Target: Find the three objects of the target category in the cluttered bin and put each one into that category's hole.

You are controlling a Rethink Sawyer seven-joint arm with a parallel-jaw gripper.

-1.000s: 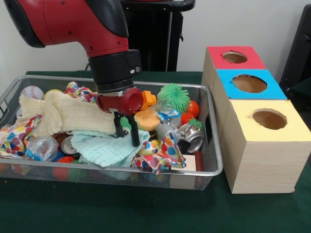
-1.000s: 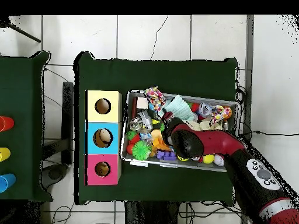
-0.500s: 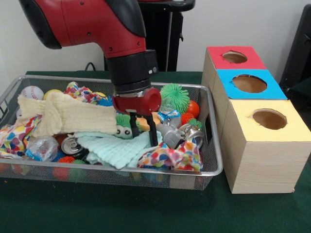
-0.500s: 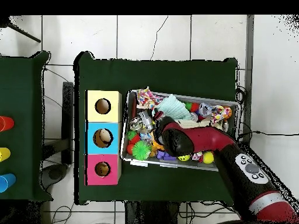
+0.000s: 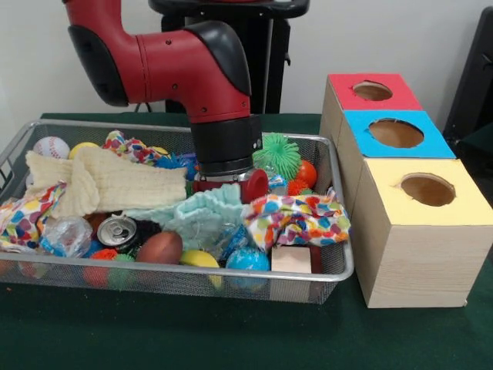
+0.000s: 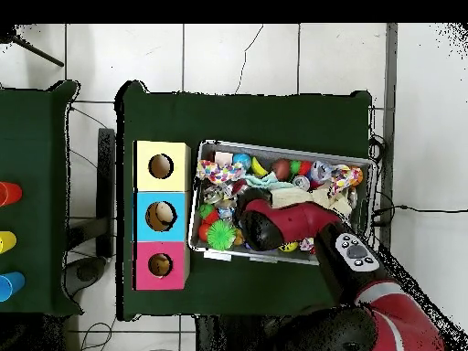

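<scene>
1. The red and black arm (image 5: 192,69) comes down into the right half of the wire bin (image 5: 339,231). Its wrist sinks among the cloths, so the gripper (image 5: 225,189) is mostly buried; I cannot tell whether the jaws are spread or pressed together.
2. Just beside the wrist, on the front side, lies a rumpled mint cloth (image 5: 196,220). To its right a multicoloured spotted cloth (image 5: 296,220) rests against the bin's right end.
3. A cream cloth (image 5: 100,185) lies across the left half of the bin. A baseball (image 5: 51,146) sits in the far left corner.
4. Along the front wall of the bin, left to right: a clear crinkled ball (image 5: 68,235), a can (image 5: 118,230) with its top facing up, a brown football (image 5: 159,247), a yellow banana (image 5: 199,260), a blue ball (image 5: 248,260) and a small wooden block (image 5: 291,259).
5. A green spiky ball (image 5: 279,154) and an orange-red ball (image 5: 306,173) lie behind the wrist, near the far right corner.
6. Three wooden boxes stand in a row just beside the bin on the green table (image 5: 231,339): the red-topped box (image 5: 373,91) farthest, the blue-topped box (image 5: 394,132) in the middle, the yellow-topped box (image 5: 427,193) nearest. Each has a round hole in its top.
7. Overhead view: the arm (image 6: 292,219) crosses the bin (image 6: 283,260), its end close to the boxes' side.
</scene>
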